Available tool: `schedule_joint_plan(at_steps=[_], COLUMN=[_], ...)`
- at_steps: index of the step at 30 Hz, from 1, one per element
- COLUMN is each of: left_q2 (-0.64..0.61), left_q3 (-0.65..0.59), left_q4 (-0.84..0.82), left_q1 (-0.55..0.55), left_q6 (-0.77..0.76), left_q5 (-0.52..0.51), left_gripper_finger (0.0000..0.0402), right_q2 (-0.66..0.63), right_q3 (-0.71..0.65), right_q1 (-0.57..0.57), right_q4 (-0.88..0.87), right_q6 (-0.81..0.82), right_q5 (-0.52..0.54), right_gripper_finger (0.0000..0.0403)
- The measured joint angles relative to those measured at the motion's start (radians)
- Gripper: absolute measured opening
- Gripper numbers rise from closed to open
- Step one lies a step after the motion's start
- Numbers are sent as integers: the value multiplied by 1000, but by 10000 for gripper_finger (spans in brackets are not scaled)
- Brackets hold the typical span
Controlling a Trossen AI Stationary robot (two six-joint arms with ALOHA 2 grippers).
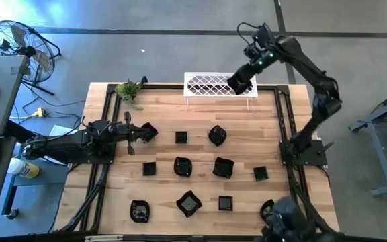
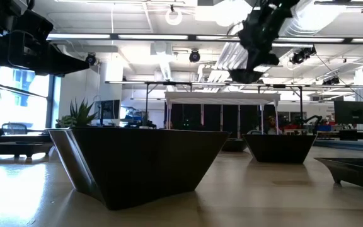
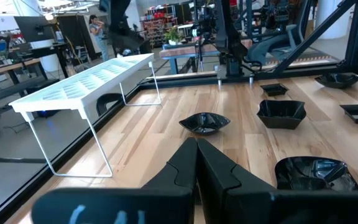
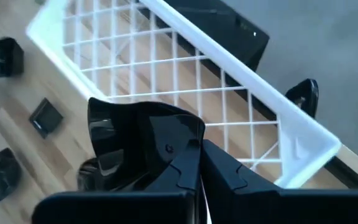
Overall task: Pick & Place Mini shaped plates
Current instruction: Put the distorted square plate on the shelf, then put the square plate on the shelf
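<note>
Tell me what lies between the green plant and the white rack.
Only bare table separates the plant from the rack, seen in the high view.

Right gripper (image 1: 238,85) raised over the white rack's (image 1: 210,85) right end, fingers closed on a black mini plate (image 4: 135,146). Left gripper (image 1: 142,133) held above the table, well apart from that rack, fingers pressed together.

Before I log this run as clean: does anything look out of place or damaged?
Nothing stands out. The black plates lie scattered on the table, none visibly broken; the right claw holds one plate over the white rack.
</note>
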Motion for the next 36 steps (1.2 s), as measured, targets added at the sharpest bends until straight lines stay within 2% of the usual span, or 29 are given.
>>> schedule_joint_plan(at_steps=[6,14,21,36], left_q2=[0,0,0,0], left_q3=[0,0,0,0], left_q4=[0,0,0,0], left_q1=[0,0,0,0], left_q6=[0,-1,-2,-5], left_q5=[0,0,0,0], left_gripper_finger=[1,1,1,1], right_q2=[91,97,97,97], right_q3=[32,26,26,25], right_q1=[-70,-136,-137,-122], right_q4=[-32,-62,-50,-47], right_q6=[-45,-69,-116,-131], right_q5=[-49,-77,-99,-75], right_gripper_finger=[2,6,4,21])
